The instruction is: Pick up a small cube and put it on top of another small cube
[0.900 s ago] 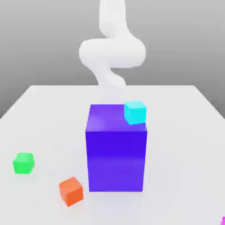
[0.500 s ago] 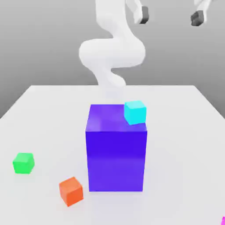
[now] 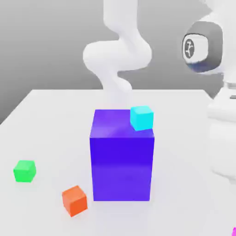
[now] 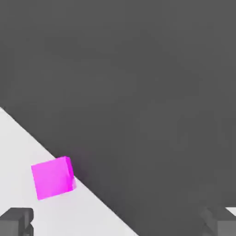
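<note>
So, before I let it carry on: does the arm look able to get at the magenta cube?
Probably yes: the tool is open, and nothing stands between it and the magenta cube.

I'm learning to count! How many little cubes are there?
4: green at the exterior view's left, orange by the big blue block, cyan on top of it, magenta near the table's edge.
</note>
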